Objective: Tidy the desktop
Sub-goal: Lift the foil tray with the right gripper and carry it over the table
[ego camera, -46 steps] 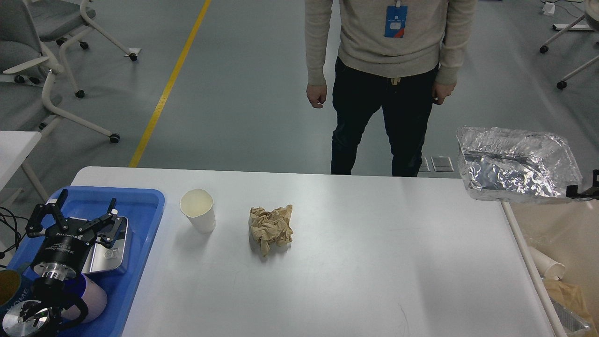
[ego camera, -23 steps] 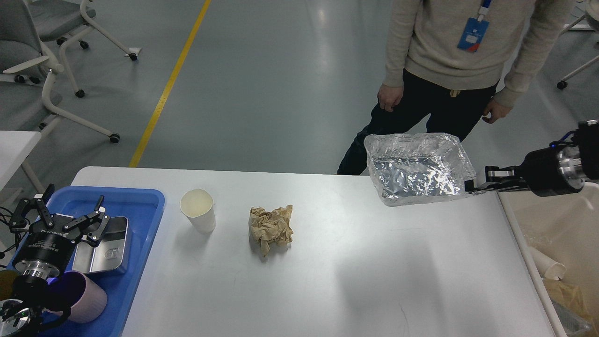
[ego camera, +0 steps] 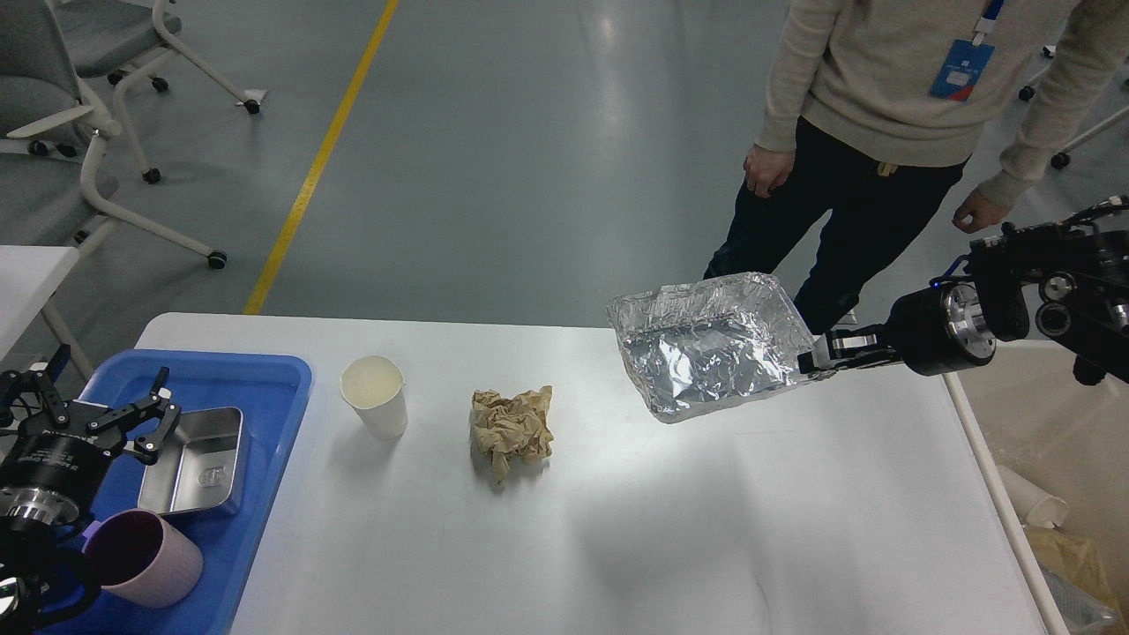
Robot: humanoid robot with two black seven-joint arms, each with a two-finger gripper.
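- Foil tray (ego camera: 710,342) now carried further left than 0.5 s ago, from the far right corner toward the middle of the far edge; 1.0 s ago it hung over the right side near the beige bin (ego camera: 1050,459).
- Held in the air above the desktop (ego camera: 617,529), tilted, with a soft shadow on the white surface below; not resting on it.
- Odd for tidying, it seems: rubbish moving away from the bin, not into it. Probably being brought back onto the table, but the purpose cannot be told.
- Left gripper (ego camera: 93,414) drawn back toward the near left edge compared with 1.0 s ago, now over the blue tray (ego camera: 265,388).
- Right gripper (ego camera: 816,357): fingers pressed together on the right rim of the foil tray, a thin pinch only.
- Left gripper: fingers spread wide apart, holding nothing, above the steel box (ego camera: 196,463) and the pink cup (ego camera: 145,569).
- Paper cup (ego camera: 375,406) upright and crumpled brown paper (ego camera: 512,429) lying on the desktop, unchanged in place, both well apart from either gripper.
- Person (ego camera: 882,115) standing at the far right, leaning.
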